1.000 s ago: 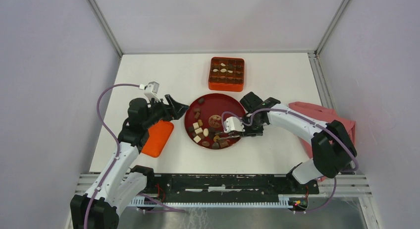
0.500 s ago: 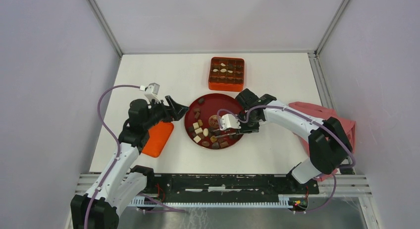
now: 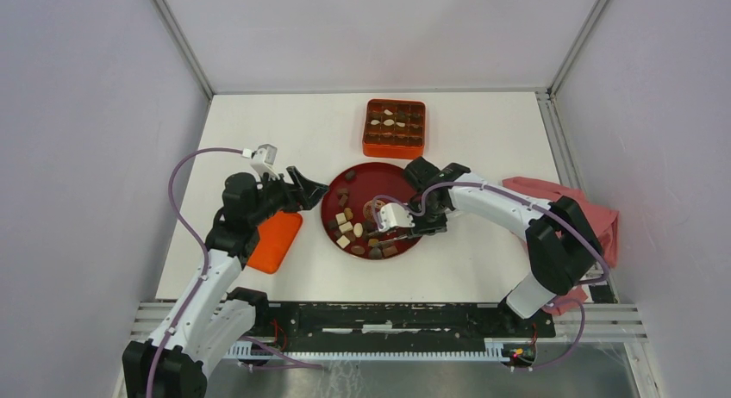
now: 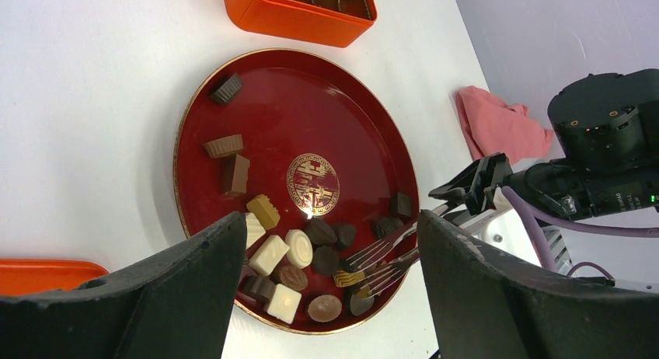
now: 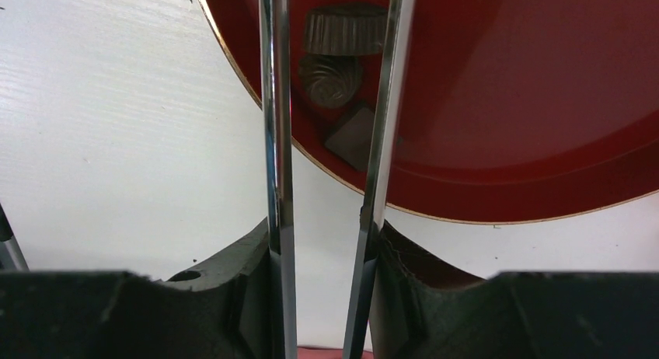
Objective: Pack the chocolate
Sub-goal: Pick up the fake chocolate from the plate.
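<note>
Chocolate (image 4: 299,249): loose pieces on the red plate (image 4: 342,95), mostly clustered from 6 to 8 o'clock on it; a few strays near 10–11. More pieces already sit in the orange box (image 3: 395,127), at 12 o'clock from the plate.
Right gripper (image 3: 385,232): holds a pair of metal tongs (image 4: 378,259), fingers pinching the two arms. Tong arms stand apart with a clear gap between them in the right wrist view.
Tong tips: reach into the plate's 5–6 o'clock cluster, pointing toward 9 o'clock across the plate. Whether a piece sits between the tips I cannot tell; the tips are cut off in the wrist view.
Key relation: the round ridged dark piece (image 5: 344,29) and a swirled one (image 5: 332,79) lie between the tong arms, along the tongs' axis, just inside the rim.
Left gripper (image 3: 303,185): jaws apart, empty, at the plate's 9 o'clock edge.
Nearer arm: right.
Orange lid (image 3: 274,239): beside the left arm.
</note>
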Controlling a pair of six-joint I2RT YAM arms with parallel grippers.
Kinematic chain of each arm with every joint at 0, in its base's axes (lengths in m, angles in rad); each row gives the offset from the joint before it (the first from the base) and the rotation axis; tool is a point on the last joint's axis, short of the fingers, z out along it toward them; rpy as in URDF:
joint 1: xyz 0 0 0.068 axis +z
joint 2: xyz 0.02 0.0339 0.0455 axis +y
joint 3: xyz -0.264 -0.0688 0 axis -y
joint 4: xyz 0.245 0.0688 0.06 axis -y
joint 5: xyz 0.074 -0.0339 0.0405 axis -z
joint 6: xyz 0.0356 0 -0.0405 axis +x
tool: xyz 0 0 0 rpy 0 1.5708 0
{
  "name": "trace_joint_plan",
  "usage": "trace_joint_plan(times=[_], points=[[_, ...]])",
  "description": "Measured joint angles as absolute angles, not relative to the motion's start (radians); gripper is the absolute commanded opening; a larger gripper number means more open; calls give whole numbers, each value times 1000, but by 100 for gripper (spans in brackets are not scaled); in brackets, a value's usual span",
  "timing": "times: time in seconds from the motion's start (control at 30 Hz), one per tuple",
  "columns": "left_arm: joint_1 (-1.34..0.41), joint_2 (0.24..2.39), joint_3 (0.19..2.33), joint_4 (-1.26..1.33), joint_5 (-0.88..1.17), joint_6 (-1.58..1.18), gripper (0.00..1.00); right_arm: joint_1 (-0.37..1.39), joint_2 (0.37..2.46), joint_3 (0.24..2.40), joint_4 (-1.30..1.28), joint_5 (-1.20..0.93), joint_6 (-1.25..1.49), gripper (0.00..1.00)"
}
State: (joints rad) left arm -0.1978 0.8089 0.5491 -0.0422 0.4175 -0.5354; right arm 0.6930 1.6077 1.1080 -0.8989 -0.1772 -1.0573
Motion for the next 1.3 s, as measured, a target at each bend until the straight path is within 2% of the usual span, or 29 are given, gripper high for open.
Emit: trace_joint_plan(times=[0.1, 0.2, 0.3, 0.33, 0.77, 1.03, 1.3], points=[[-198, 809, 549, -43, 418, -535, 86, 700, 1621, 1114, -900, -173, -1057, 38], [-198, 805, 549, -43, 417, -535, 86, 701, 1628, 1115, -899, -169, -1056, 24], [-198, 800, 549, -43, 417, -535, 86, 701, 1630, 1115, -900, -159, -1053, 2], [-198, 799, 549, -43, 417, -535, 86, 701, 1630, 1115, -900, -156, -1052, 0], [-198, 798, 549, -43, 417, -535, 86, 663, 1610, 1116, -899, -181, -1020, 0], [-198, 799, 549, -46, 417, -535, 86, 570, 1595, 1148, -904, -291, -1003, 0], [-198, 834, 597, -73, 402, -530, 97, 383, 1591, 1280, -887, -459, -938, 0]])
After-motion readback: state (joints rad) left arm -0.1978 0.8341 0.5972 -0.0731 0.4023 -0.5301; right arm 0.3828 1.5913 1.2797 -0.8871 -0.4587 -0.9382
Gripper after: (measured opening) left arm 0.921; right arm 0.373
